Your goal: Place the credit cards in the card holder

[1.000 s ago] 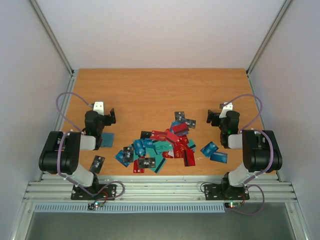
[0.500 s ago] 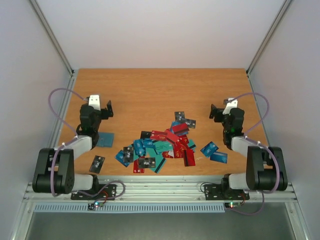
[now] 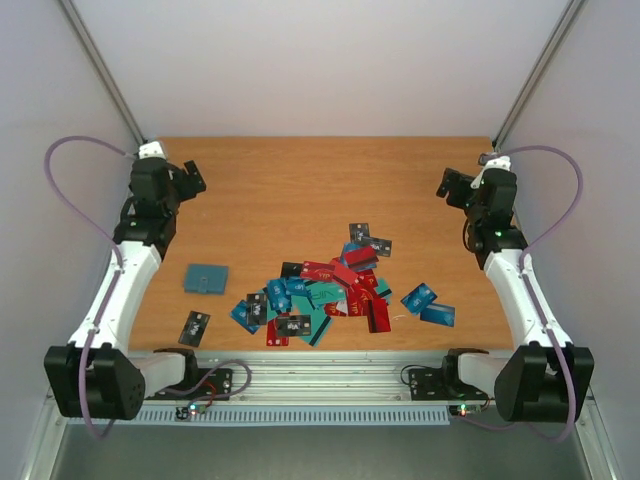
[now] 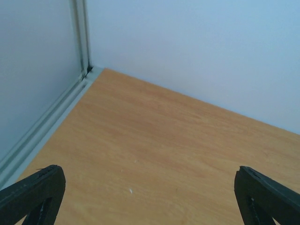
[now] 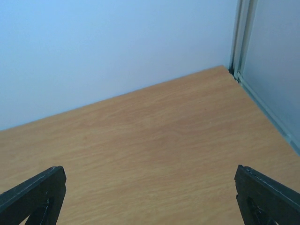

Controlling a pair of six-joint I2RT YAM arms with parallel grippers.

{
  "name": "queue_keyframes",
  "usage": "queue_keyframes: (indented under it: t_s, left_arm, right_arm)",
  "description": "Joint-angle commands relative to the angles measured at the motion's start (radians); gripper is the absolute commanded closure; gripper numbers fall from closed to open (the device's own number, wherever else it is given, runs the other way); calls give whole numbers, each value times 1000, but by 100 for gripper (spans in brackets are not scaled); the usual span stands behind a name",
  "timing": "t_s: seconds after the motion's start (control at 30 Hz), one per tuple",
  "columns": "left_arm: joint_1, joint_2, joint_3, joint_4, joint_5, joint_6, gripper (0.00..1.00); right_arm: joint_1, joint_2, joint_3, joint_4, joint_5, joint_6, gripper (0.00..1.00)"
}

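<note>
Two arms reach toward the far corners, jaws spread wide, nothing held.
Left gripper (image 3: 188,179) far-left; card holder (image 3: 206,279) flat near the left edge, apart from credit cards (image 3: 330,290) heaped mid-table; right gripper (image 3: 448,184) far-right.

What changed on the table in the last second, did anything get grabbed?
Both arms stretched away from the credit cards: the left gripper toward the far left corner, the right gripper toward the far right. Nothing was picked up; both jaws stand open and empty. The card holder, earlier partly hidden by the left arm, now shows fully. It and the cards stayed put.
</note>
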State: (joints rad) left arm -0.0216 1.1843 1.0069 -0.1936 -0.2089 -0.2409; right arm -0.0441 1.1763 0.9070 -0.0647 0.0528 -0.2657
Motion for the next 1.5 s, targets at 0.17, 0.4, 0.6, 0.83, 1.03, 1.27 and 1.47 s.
queue_keyframes:
  t_s: [0.17,0.4,0.6,0.83,1.03,1.27,1.47]
  left_arm:
    - [9,-74,94,-590,71,-337,1]
    - [10,-114,9,-802,166,-708,8]
    - [9,-93,-54,-898,183,-938,12]
    - [9,31,-88,-902,240,-1066,18]
    - [9,63,-173,-797,260,-1103,24]
    - [33,50,-260,-724,257,-1157,42]
    - [55,68,-302,-657,251,-1166,50]
  right_arm:
    - [-4,-49,175,-554,23,264,1]
    - [-13,39,235,-793,-102,334,1]
    - [-13,27,190,-873,-173,353,1]
    - [-13,5,155,-919,-182,345,2]
    - [-13,3,132,-930,-194,349,1]
    - [-13,8,98,-925,-199,346,2]
    - [-13,20,86,-919,-196,337,2]
